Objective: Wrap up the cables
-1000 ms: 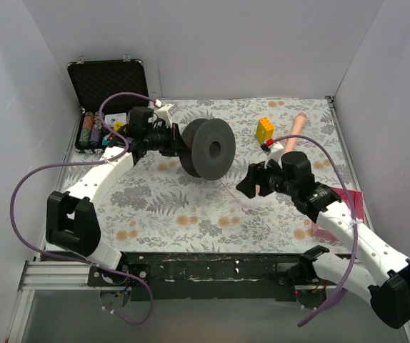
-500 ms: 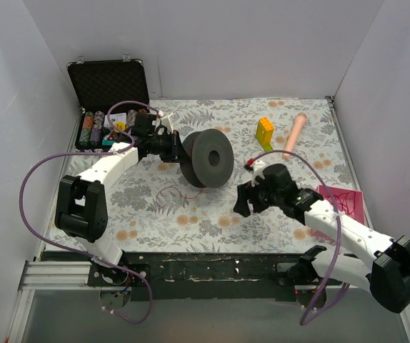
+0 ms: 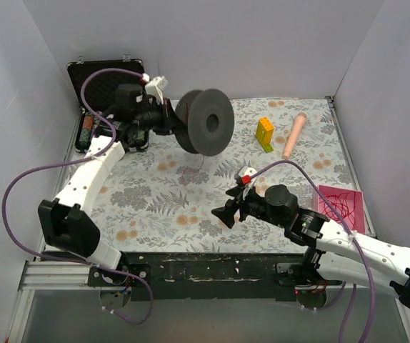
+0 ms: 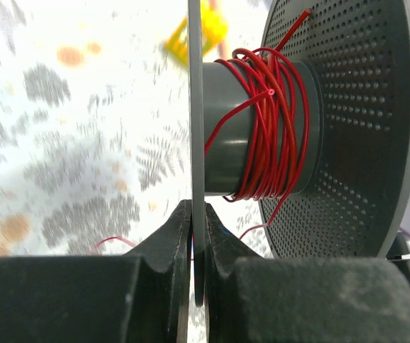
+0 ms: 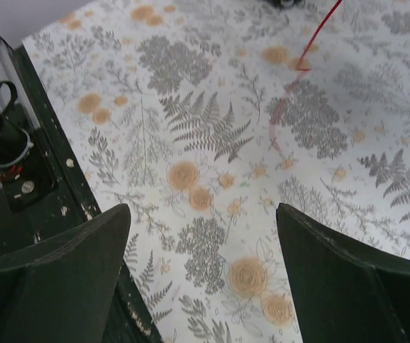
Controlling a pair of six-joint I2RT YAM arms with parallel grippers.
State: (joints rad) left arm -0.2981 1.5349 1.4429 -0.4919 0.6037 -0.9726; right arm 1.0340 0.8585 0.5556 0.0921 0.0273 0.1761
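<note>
My left gripper [image 3: 168, 118] is shut on the thin near flange of a dark grey spool [image 3: 206, 122] and holds it raised above the flowered cloth at the back left. In the left wrist view the jaws [image 4: 197, 212] pinch that flange [image 4: 196, 107]. Thin red cable [image 4: 271, 121] is wound loosely round the hub, and a strand trails down. My right gripper [image 3: 228, 212] is open and empty, well above the cloth near the front middle. In the right wrist view [image 5: 201, 209] a loose red cable strand [image 5: 307, 48] lies on the cloth beyond the fingers.
An open black case [image 3: 108, 82] with poker chips sits at the back left. A yellow block [image 3: 265, 132] and a pink cylinder [image 3: 294, 136] lie at the back right. A pink open box with red wire in it lies at the right. The dark front table edge [image 5: 55, 164] is close.
My left gripper has lifted the spool up and towards the back. My right gripper has moved left and nearer to the front edge.
</note>
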